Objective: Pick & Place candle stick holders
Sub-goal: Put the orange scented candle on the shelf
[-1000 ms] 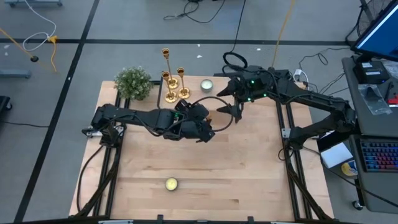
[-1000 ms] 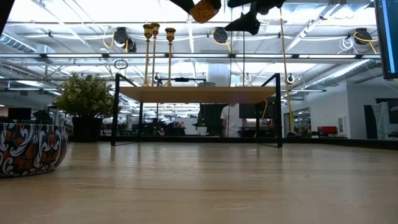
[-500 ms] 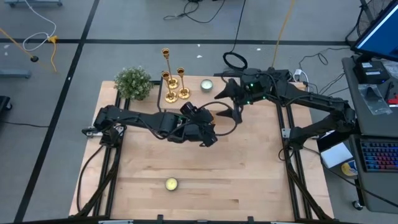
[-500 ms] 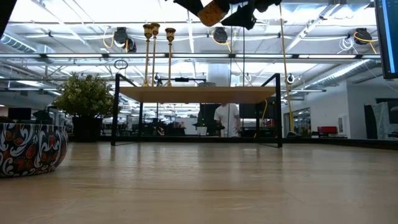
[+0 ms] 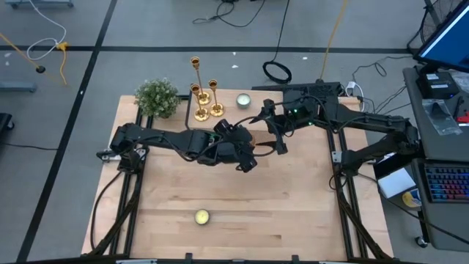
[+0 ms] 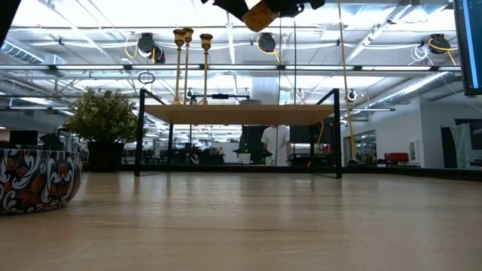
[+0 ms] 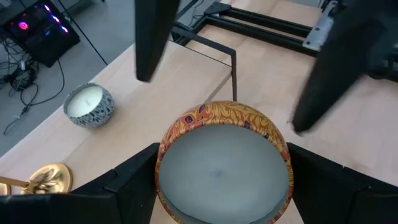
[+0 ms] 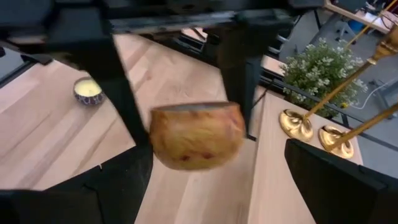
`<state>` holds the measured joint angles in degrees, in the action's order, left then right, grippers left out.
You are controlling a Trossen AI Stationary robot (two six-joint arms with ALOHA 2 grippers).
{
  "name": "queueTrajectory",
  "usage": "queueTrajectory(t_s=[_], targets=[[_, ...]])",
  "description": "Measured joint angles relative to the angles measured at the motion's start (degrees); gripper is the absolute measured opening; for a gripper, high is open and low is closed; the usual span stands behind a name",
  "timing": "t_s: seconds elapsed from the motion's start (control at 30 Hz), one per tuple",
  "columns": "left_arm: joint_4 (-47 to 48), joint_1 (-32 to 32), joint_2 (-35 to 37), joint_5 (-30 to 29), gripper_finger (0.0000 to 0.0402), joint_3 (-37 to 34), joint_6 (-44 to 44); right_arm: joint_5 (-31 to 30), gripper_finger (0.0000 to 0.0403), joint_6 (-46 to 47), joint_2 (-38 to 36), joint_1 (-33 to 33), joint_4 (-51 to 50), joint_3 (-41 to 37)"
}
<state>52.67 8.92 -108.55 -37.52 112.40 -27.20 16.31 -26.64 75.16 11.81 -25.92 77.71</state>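
**First onlooker:** Candle stick holders (image 5: pixel 204 94): how many do you count?

**Second onlooker:** Three, all gold, of unequal height. They stand grouped beyond the left pincer (image 5: pixel 247 156), on the far side of the table (image 5: pixel 293 213), touched by neither pincer. A green plant (image 5: pixel 157 97) stands just beside them on one side and a pale candle tin (image 5: pixel 242 100) on the other.

**First onlooker:** Which way do they point?

**Second onlooker:** Upright. The low view shows each long stem vertical, with the cup on top. The round bases sit on the wood.

**First onlooker:** What about the pincers?

**Second onlooker:** There are two. The left one pinches an orange-patterned candle tin (image 7: pixel 224 163) between its fingers and holds it above the table. The right pincer (image 5: pixel 272 130) is spread wide and grips nothing. It hangs just beside the left one, on the side nearer the pale tin.

**First onlooker:** How many candles are there?

**Second onlooker:** From above I count the held tin, the pale tin, and a yellow candle (image 5: pixel 201 217) well in front of the left pincer.

**First onlooker:** What does one view show that another lacks?

**Second onlooker:** The left wrist view shows the held tin's grey wax face, but only one gold base. The right wrist view shows two bases and slanting stems. Only the low view shows a person (image 6: pixel 276 143) in the room behind.
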Motion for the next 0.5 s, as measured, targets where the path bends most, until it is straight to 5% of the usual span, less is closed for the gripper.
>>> queueTrajectory(t_s=[0.5], targets=[[-1.91, -0.62, -0.07, 2.11, 0.0299, -0.07, 2.13, 0.43, 0.0357, 0.59, 1.67, -1.62, -0.14, 0.13]])
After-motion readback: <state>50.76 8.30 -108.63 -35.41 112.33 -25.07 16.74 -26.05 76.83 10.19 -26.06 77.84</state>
